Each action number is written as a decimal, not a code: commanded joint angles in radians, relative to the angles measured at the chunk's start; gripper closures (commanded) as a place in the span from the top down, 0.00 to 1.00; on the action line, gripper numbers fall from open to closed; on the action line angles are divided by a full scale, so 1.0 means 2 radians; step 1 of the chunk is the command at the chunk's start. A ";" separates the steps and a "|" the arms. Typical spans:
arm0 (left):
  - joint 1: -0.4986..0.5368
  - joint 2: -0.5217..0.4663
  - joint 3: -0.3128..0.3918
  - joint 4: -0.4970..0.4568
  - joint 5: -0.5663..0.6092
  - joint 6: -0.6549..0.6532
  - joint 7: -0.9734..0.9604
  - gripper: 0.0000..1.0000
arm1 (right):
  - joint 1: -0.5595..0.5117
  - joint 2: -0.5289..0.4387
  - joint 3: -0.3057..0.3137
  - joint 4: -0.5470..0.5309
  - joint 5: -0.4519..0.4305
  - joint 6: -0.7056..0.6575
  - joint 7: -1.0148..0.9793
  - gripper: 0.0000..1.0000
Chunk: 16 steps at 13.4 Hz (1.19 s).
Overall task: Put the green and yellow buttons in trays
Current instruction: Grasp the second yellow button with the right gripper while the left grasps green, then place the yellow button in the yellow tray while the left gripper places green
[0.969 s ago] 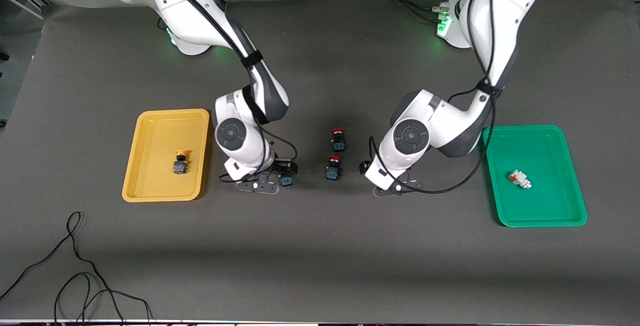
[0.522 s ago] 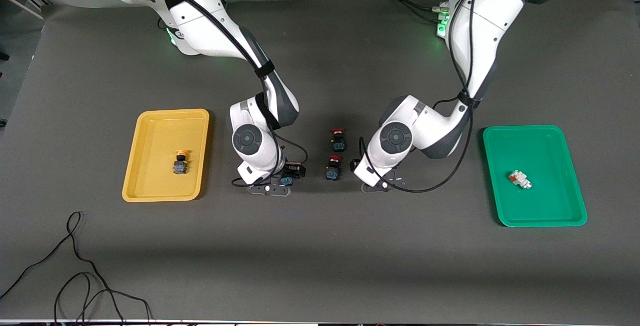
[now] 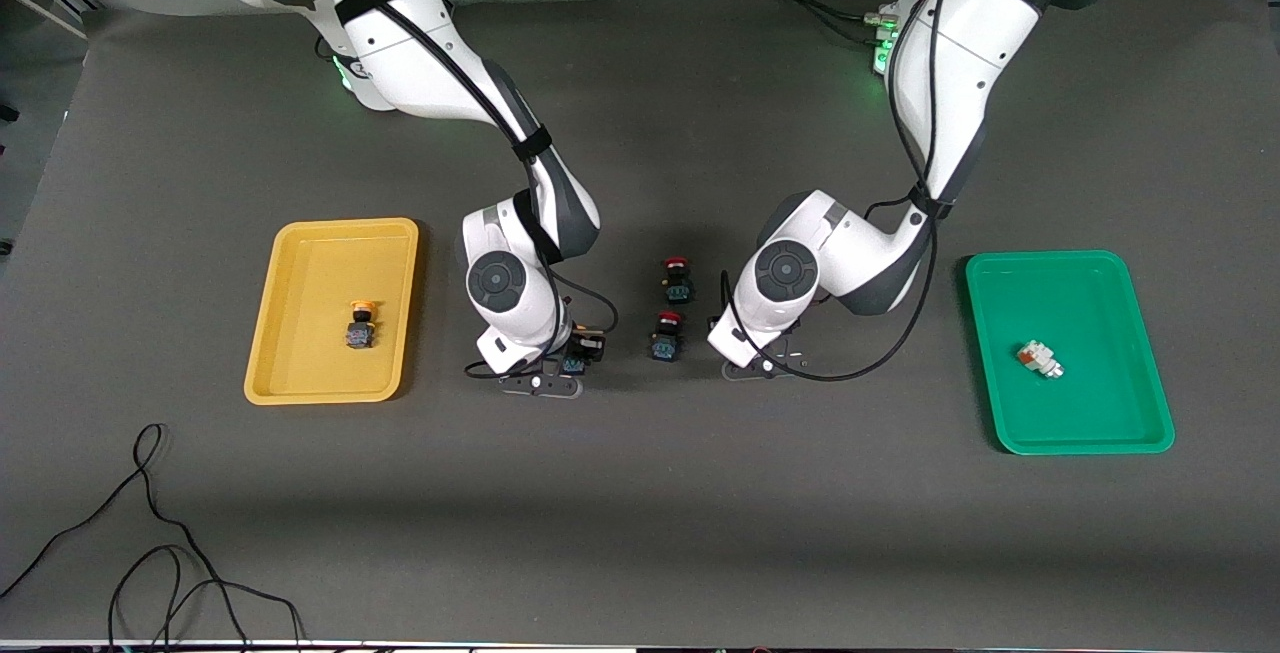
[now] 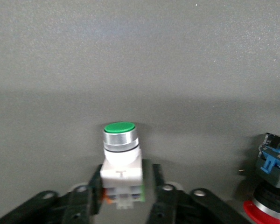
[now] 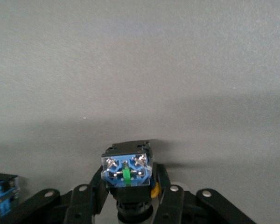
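1. Left gripper (image 4: 121,205) low at table centre, closing on a green-capped push-button (image 4: 121,156) with a whitish body; fingers (image 4: 155,184) at the body's sides, bottom of the gripper cut off by the lower frame edge.
2. Same button hidden in the front view under the left wrist (image 3: 762,363), lower centre.
3. Right gripper (image 5: 127,198) clamped on a blue-black switch (image 5: 127,170), terminal end toward the camera; only a sliver of yellow cap (image 5: 154,190) visible, the rest cut off.
4. In the front view, just a corner of that switch (image 3: 573,363) showing beside the right wrist.
5. Two red-capped switches (image 3: 672,308) between the grippers, centre frame; one cropped at the left wrist view's lower right.
6. Yellow tray (image 3: 300,388), centre left, holding a yellow-capped button (image 3: 360,325).
7. Green tray (image 3: 1090,438), centre right, holding a whitish button (image 3: 1040,359), marks hard to make out.
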 commanded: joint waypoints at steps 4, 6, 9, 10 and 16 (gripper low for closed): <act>0.003 -0.029 0.005 -0.007 0.009 -0.004 -0.015 0.17 | -0.008 -0.128 -0.055 0.000 0.008 -0.178 0.001 0.00; 0.011 -0.078 0.002 -0.004 0.002 -0.054 -0.038 0.15 | -0.008 -0.178 -0.100 0.002 0.002 -0.256 -0.006 0.00; 0.018 -0.163 0.002 0.016 -0.034 -0.179 -0.031 0.09 | -0.007 -0.226 -0.173 0.010 -0.014 -0.357 -0.074 0.00; 0.032 -0.189 0.002 0.020 -0.047 -0.222 -0.014 0.09 | -0.007 -0.231 -0.192 0.022 -0.039 -0.388 -0.096 0.00; 0.227 -0.253 0.005 0.019 -0.067 -0.358 0.303 0.10 | -0.008 -0.237 -0.292 0.000 -0.085 -0.426 -0.276 0.00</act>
